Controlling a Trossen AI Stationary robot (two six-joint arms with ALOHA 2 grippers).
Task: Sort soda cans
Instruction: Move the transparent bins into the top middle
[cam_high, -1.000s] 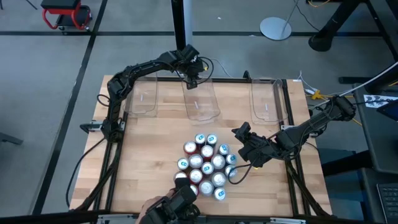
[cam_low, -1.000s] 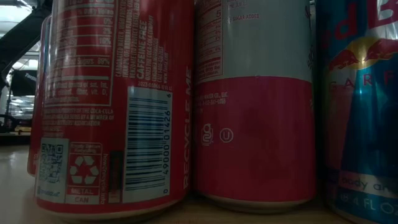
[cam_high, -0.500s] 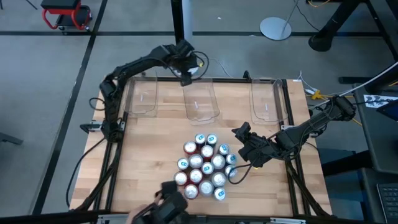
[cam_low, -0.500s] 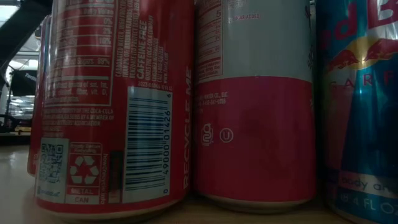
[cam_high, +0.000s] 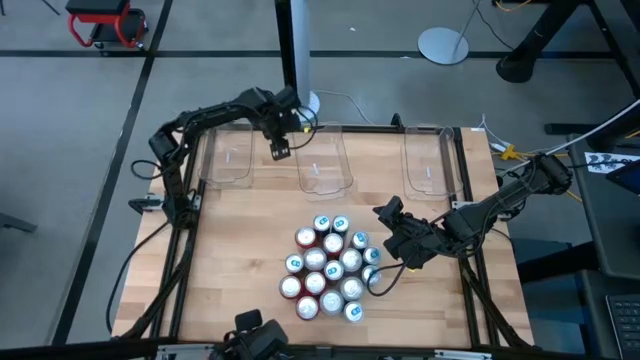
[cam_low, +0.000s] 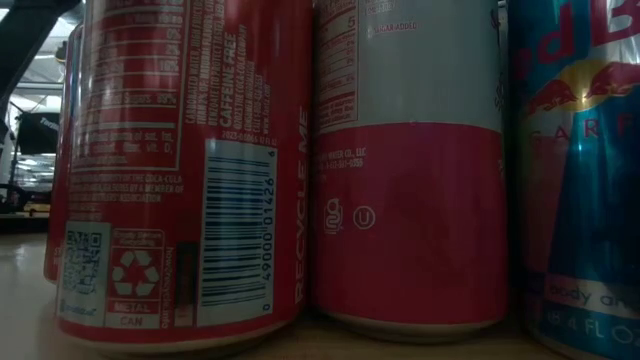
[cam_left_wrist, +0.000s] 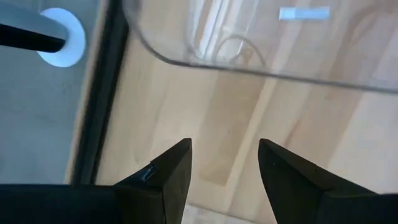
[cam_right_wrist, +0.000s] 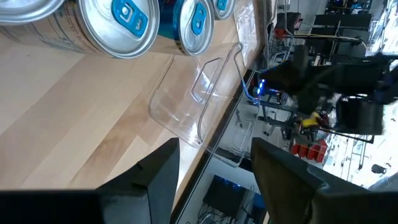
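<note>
I am holding the left gripper at about eleven o'clock on the desk, hanging between the left bin and the middle bin; its fingers are standing spread with nothing between them, bare wood showing in the gap. The soda cans are sitting bunched together, upright and touching, at about six o'clock, well apart from that gripper. In the low view a red can, a silver-and-red can and a blue can are standing shoulder to shoulder. The right gripper is waiting at about three o'clock, just beside the cluster's edge, its fingers parted and empty. The right bin is lying at one o'clock.

To do the next pick well, I am thinking of taking a can from the cluster's outer ring, coming straight down, since the packing is leaving little room for fingers and a slanted approach could topple neighbours.
</note>
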